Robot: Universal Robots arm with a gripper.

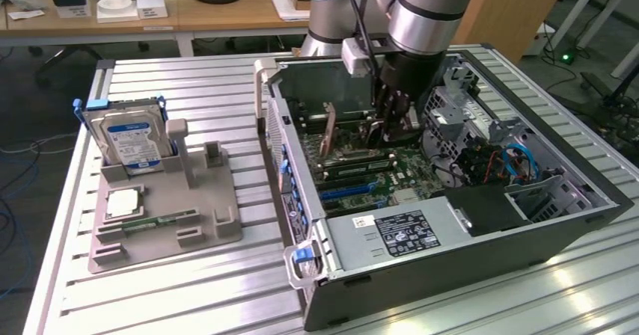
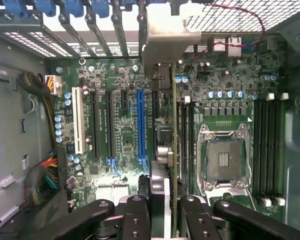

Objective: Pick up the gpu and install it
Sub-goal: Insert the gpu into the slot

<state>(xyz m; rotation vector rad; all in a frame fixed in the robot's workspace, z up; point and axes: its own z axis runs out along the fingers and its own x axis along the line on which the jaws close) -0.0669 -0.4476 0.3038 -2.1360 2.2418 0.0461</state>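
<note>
Bright overhead light, glare patches on table (image 1: 569, 279) at 5 o'clock in exterior view, case (image 1: 429, 290) interior shadowed under arm (image 1: 424, 13), vent mesh (image 2: 240, 17) blown out white in wrist view, gpu (image 2: 165, 155) and motherboard (image 2: 122, 115) evenly lit

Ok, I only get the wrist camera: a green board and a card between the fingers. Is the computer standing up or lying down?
Observer: Lying on its side, open side up. The computer case rests on a slatted metal table, and the gripper, shut on the gpu, reaches down into it.
Operator: Is anything else on the table?
Observer: Yes, a grey holder, at the exterior view's left of the case and apart from it.
Operator: What's in it?
Observer: A hard drive with a blue-white label stands upright in it, and a memory stick lies flat nearer the camera.
</note>
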